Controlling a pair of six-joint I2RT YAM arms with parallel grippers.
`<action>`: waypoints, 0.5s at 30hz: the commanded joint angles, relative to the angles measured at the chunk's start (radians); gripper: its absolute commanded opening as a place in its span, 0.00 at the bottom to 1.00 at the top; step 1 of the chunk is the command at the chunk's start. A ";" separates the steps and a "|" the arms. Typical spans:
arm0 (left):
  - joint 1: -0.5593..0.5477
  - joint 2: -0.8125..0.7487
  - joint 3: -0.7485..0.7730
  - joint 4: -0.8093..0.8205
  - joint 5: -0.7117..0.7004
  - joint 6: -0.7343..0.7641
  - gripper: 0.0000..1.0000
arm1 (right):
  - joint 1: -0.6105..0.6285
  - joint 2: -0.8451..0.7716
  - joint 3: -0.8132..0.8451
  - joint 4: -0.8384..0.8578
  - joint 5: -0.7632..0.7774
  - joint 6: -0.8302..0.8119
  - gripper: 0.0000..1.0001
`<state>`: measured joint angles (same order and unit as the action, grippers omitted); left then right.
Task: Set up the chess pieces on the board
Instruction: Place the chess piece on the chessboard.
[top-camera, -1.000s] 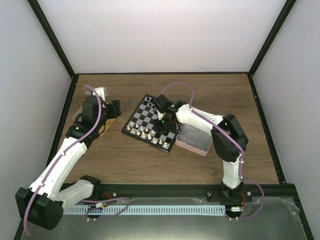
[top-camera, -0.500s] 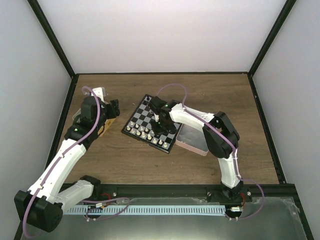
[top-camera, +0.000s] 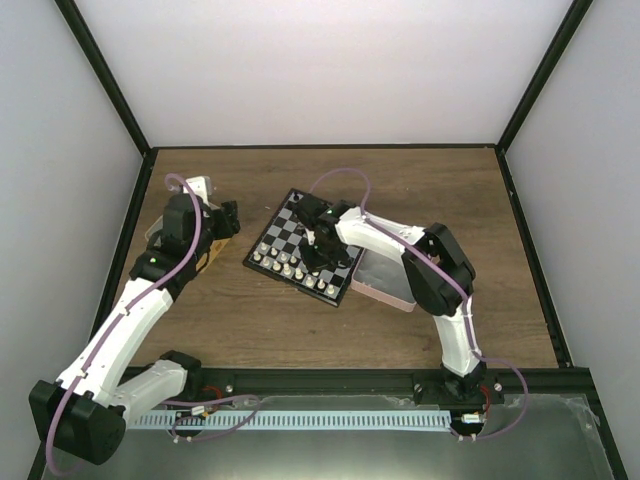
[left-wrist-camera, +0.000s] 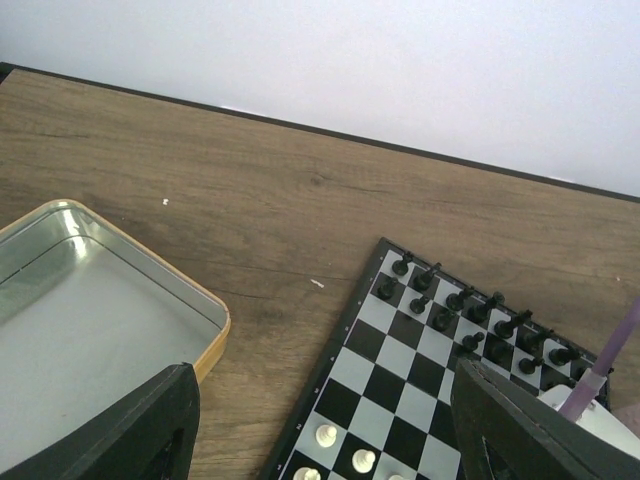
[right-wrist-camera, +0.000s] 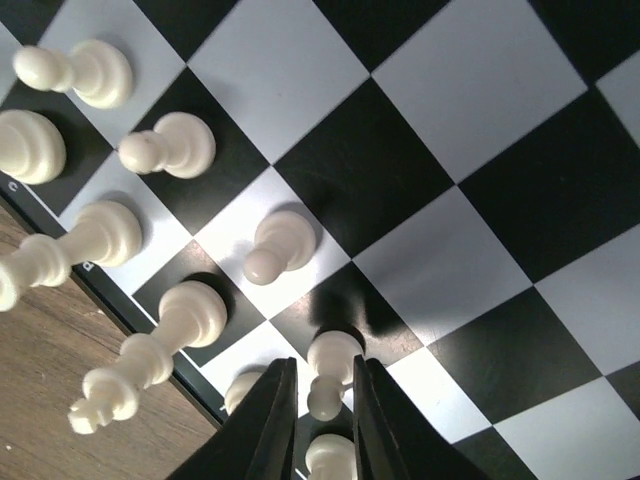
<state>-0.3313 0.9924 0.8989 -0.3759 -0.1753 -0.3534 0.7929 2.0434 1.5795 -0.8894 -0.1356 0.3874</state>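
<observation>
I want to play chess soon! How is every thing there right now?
board: lying flat.
white pieces: standing, near edge.
black pieces: standing, far edge.
white pawn: standing between right fingers.
right gripper: nearly shut around that pawn, contact unclear.
left gripper: wide open, empty.
tin: lidless, empty where visible.

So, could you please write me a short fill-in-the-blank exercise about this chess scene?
The right gripper straddles a ____ pawn. The left gripper hangs ____, holding nothing. In the left wrist view, the tin lies to the ____ of the board.
Missing words: white; open; left.
</observation>
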 joint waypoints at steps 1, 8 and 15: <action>0.004 -0.014 -0.010 0.025 -0.010 0.011 0.71 | 0.009 0.015 0.062 -0.009 0.015 0.009 0.19; 0.006 -0.014 -0.013 0.025 -0.009 0.008 0.71 | 0.009 -0.011 0.072 0.001 0.060 0.032 0.22; 0.015 -0.018 -0.013 0.037 0.052 0.001 0.71 | -0.009 -0.187 -0.055 0.132 0.158 0.111 0.38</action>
<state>-0.3248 0.9916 0.8948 -0.3752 -0.1673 -0.3580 0.7940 1.9991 1.5814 -0.8471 -0.0544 0.4435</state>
